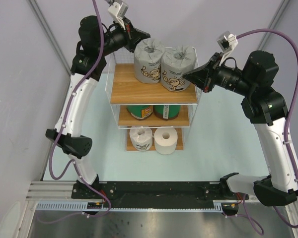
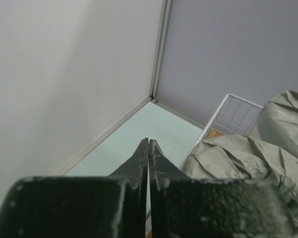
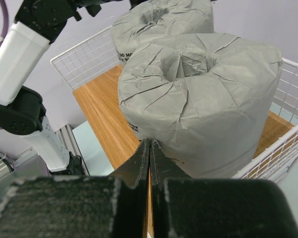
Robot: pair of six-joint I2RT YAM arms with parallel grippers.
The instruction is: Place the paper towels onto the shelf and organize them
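White wire shelf with wooden boards [image 1: 121,82] holds rolls sorted in pairs: grey-wrapped paper rolls [image 1: 149,59] on top, green-wrapped rolls [image 1: 140,111] in the middle, white rolls [image 1: 141,136] at the bottom. Left tool [image 1: 141,36] and right tool [image 1: 186,76], each pressed together and empty, flank the grey pair, probably to align it.

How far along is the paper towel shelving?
Looks essentially done. Done: six rolls are on the shelf, with two grey-print rolls on the top board, two green rolls in the middle, and a white-wrapped roll and a bare roll at the bottom. In hand: nothing; the left gripper and right gripper are shut and empty beside the grey pair. Left: probably just backing the arms away.
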